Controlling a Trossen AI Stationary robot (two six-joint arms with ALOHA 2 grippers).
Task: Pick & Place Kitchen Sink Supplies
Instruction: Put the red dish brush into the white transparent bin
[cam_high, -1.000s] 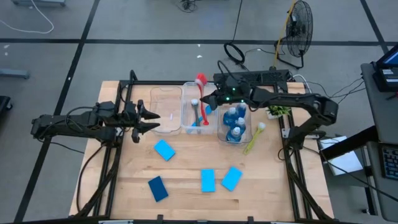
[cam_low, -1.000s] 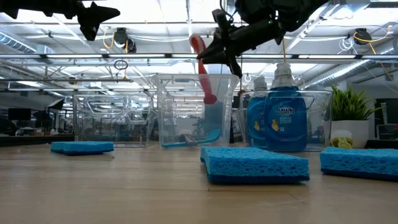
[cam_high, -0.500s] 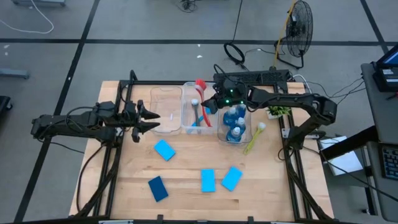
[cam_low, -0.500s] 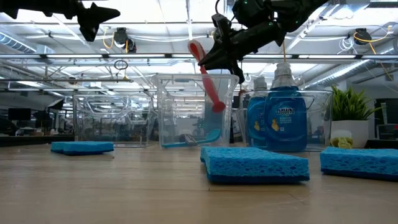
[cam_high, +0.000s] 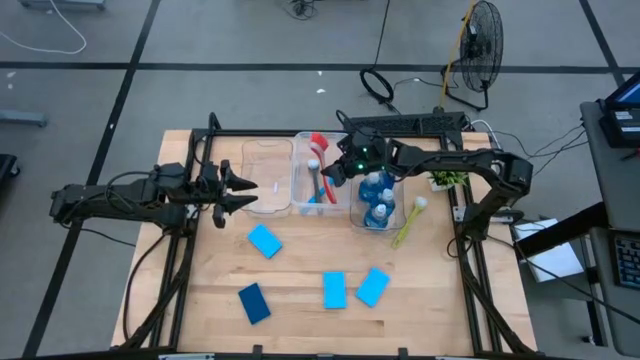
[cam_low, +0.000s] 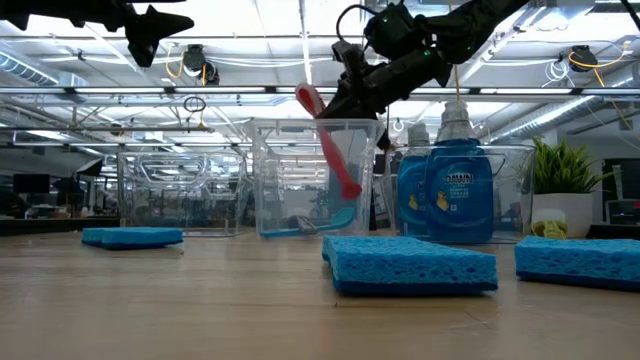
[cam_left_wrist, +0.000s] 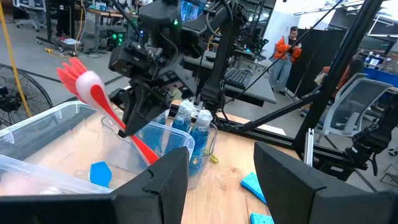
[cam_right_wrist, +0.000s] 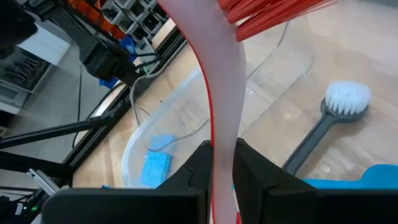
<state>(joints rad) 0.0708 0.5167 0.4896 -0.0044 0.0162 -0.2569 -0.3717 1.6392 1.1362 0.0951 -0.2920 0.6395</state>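
Pinching the red brush (cam_low: 328, 142) mid-handle, your right gripper (cam_low: 372, 88) held it tilted over the middle bin (cam_high: 308, 203), where you found it light, stiff and slick; your half-spread left gripper (cam_high: 240, 192) waited aside.

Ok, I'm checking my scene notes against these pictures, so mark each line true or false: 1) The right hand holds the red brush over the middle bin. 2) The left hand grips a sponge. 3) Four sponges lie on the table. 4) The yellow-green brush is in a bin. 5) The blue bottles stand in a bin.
1) True: the right hand is shut on the red brush above the middle bin.
2) False: the left hand is open and holds nothing.
3) True: four sponges lie on the table.
4) False: the yellow-green brush lies on the table beside the right bin.
5) True: the blue bottles stand in the right bin.
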